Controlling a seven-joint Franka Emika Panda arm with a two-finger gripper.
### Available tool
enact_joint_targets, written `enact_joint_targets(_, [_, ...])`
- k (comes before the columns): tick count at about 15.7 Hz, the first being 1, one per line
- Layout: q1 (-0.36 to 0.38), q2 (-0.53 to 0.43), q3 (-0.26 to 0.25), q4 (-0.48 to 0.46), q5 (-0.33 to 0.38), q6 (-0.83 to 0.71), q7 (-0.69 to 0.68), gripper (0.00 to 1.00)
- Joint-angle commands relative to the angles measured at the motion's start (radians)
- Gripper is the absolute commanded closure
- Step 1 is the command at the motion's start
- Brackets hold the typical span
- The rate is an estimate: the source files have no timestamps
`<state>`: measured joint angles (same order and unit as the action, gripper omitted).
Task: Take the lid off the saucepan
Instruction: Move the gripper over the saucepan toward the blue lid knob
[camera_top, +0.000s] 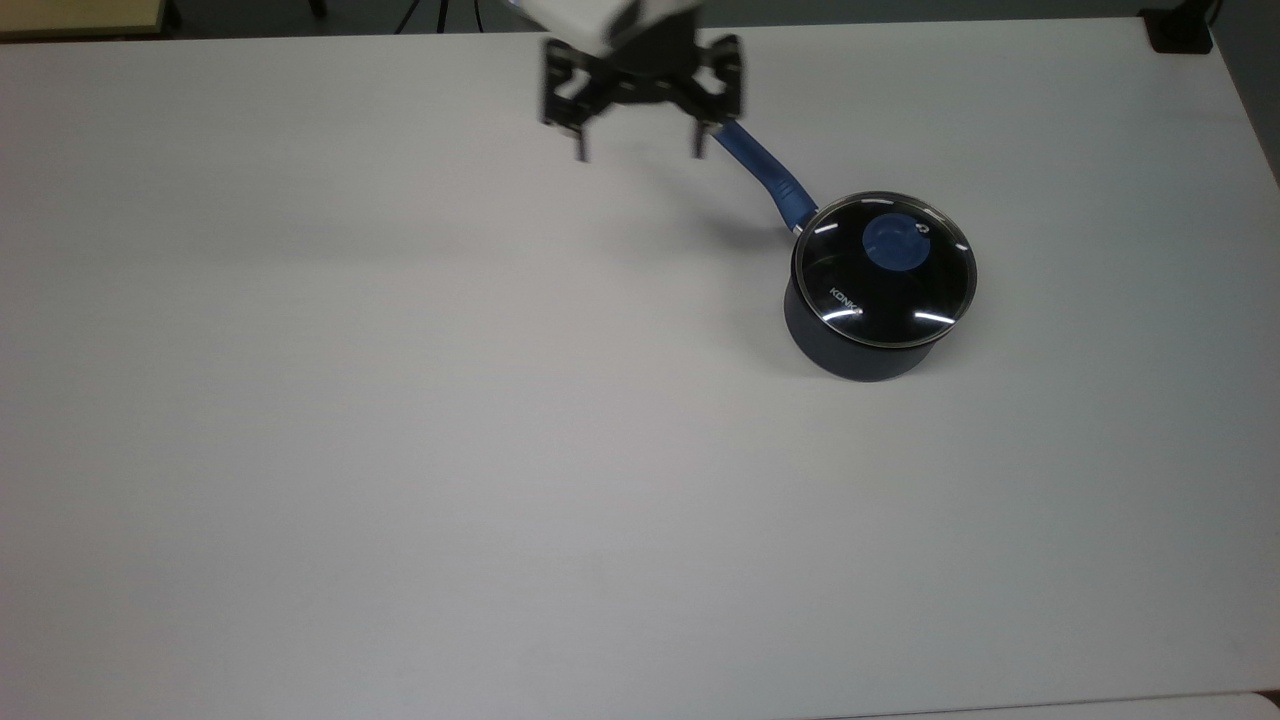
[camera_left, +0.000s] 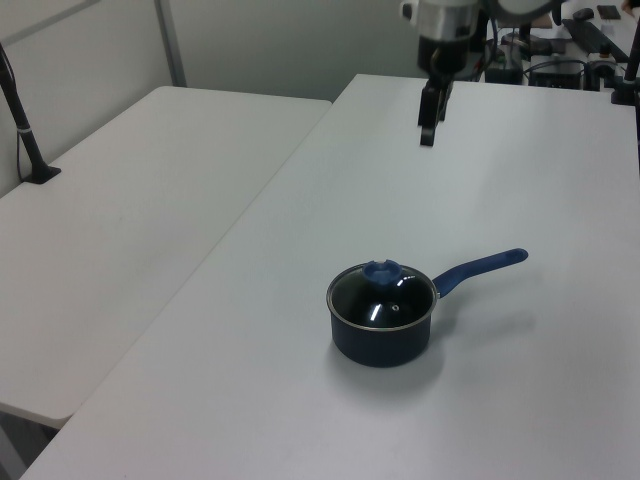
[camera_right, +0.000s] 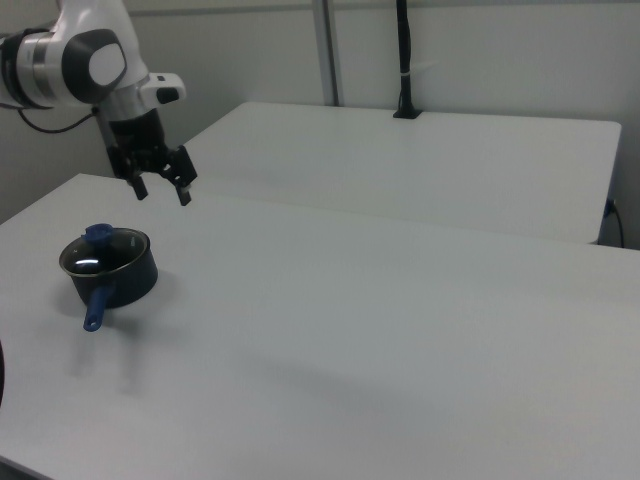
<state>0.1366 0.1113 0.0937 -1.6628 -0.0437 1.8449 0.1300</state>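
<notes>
Wide, flat white bench (camera_top: 400, 450) with a matte surface. A second white bench (camera_left: 120, 210) stands alongside it, separated by a narrow seam. A black pole on a flat black base (camera_left: 25, 140) stands on the second bench, near a pale partition wall (camera_right: 480, 50).
</notes>
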Motion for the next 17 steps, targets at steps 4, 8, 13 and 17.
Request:
enact_joint_targets(4, [0.162, 0.105, -0.008, 0.057, 0.054, 0.105, 0.008, 0.00])
enact_joint_targets(8, [0.216, 0.146, -0.006, 0.061, 0.047, 0.112, 0.005, 0.00])
enact_joint_targets(13, [0.256, 0.183, -0.005, 0.063, 0.044, 0.191, 0.006, 0.00])
enact_joint_targets(17, [0.290, 0.223, -0.005, 0.093, 0.044, 0.206, 0.007, 0.00])
